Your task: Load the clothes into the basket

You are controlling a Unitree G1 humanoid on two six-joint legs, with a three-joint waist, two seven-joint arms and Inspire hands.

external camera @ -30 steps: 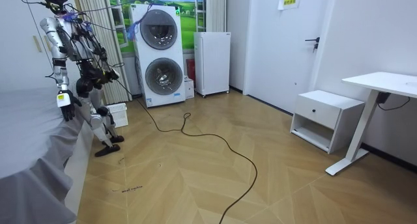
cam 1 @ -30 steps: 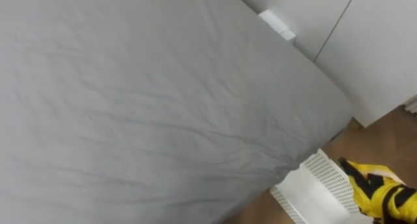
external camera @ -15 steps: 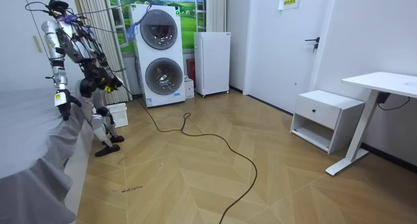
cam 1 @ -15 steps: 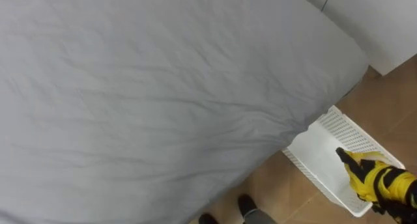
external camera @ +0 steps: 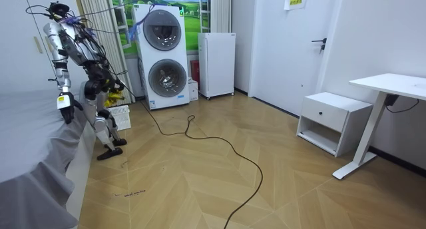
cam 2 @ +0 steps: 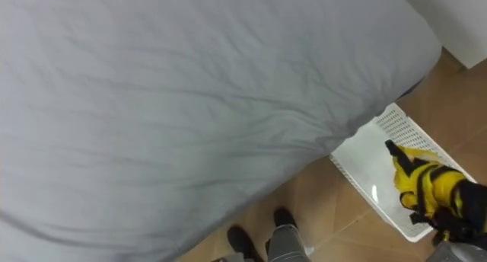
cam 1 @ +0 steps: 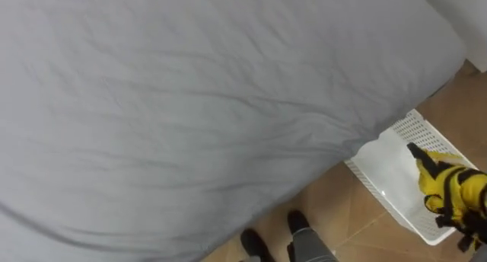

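Bed sheet [cam 1: 190, 102]: grey cloth, matt, softly creased.
Basket [cam 1: 415, 130]: white plastic, perforated wall, smooth bottom with slight gloss.
Yellow cloth [cam 1: 449, 187]: soft, matt, black-marked, bunched in right hand [cam 1: 468, 228].
Floor [external camera: 279, 182]: wood parquet, herringbone, satin sheen.
Stacked washers [external camera: 163, 56]: white glossy casing, dark round glass doors.
Bench [external camera: 393, 82]: white, smooth, matt top.

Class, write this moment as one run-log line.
stance: beside bed | right hand: shut on yellow garment, over white basket | left hand: at bed edge
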